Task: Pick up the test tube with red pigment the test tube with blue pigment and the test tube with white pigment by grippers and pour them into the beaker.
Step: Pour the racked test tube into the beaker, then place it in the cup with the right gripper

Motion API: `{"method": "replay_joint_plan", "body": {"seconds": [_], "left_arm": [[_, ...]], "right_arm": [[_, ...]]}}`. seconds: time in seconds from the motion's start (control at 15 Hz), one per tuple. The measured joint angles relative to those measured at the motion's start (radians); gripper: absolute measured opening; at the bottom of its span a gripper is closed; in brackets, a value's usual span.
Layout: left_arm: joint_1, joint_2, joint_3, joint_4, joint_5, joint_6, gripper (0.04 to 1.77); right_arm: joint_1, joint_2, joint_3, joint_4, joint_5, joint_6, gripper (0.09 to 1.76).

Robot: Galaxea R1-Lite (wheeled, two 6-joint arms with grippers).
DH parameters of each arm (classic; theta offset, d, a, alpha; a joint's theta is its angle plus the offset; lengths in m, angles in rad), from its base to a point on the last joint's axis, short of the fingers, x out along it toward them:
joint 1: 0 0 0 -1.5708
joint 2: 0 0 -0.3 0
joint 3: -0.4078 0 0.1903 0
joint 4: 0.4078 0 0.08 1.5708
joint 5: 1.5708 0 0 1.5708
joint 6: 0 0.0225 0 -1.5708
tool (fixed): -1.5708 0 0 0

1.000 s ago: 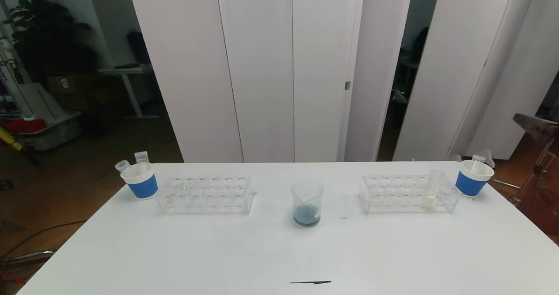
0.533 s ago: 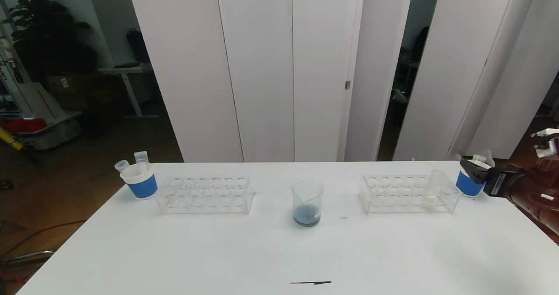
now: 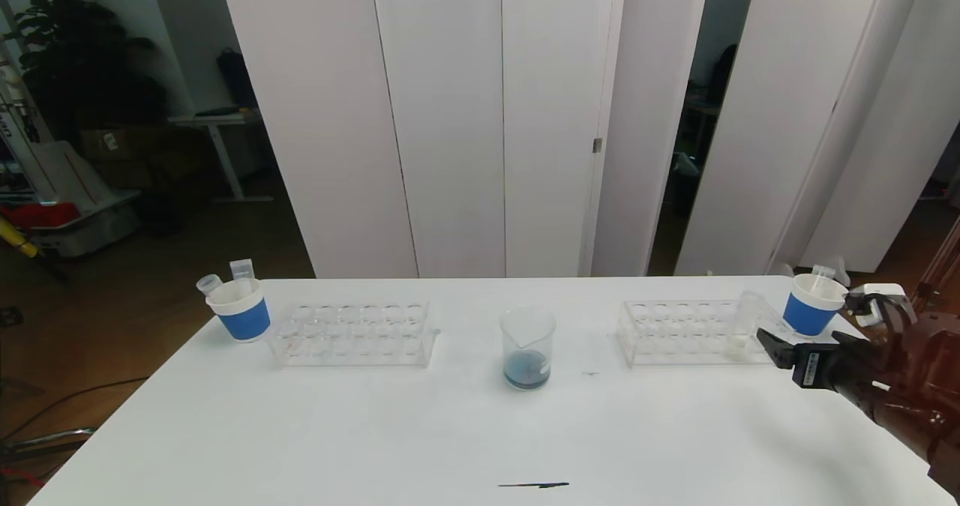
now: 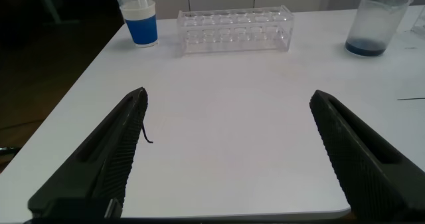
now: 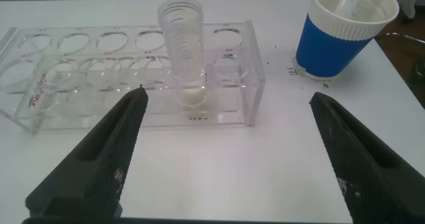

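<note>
The beaker (image 3: pixel 527 347) stands mid-table with dark blue liquid in its bottom; it also shows far off in the left wrist view (image 4: pixel 376 23). The test tube with white pigment (image 3: pixel 742 324) stands upright in the right clear rack (image 3: pixel 675 333), cream liquid at its base (image 5: pixel 191 96). My right gripper (image 3: pixel 784 350) is open, low over the table just in front of that rack's right end (image 5: pixel 228 98), apart from the tube. My left gripper (image 4: pixel 229 96) is open above bare table near the front edge. No tube with red or blue pigment is in view.
An empty clear rack (image 3: pixel 352 333) sits left of the beaker. Blue-banded paper cups hold clear tubes at the back left (image 3: pixel 240 309) and back right (image 3: pixel 812 305), the latter (image 5: pixel 345 28) close beside my right gripper. A dark streak (image 3: pixel 534 484) lies near the front edge.
My right arm has come in from the right, passed the blue cup, and moved down and forward to the front of the right rack. Nothing else has moved.
</note>
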State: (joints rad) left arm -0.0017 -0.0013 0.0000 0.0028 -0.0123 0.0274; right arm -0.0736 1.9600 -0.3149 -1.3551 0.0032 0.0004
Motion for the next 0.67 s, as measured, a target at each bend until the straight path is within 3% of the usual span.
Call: {"method": "replay_joint_plan", "body": {"seconds": [0.47, 0.67], "left_arm": [[0.000, 0.000, 0.000, 0.000, 0.000, 0.000, 1.74], [0.000, 0.000, 0.000, 0.000, 0.000, 0.000, 1.74]], "right_arm": [[0.030, 0.162, -0.229, 0.000, 0.003, -0.020, 1.75], [0.056, 0.219, -0.276, 0.001, -0.003, -0.031, 1.75]]}}
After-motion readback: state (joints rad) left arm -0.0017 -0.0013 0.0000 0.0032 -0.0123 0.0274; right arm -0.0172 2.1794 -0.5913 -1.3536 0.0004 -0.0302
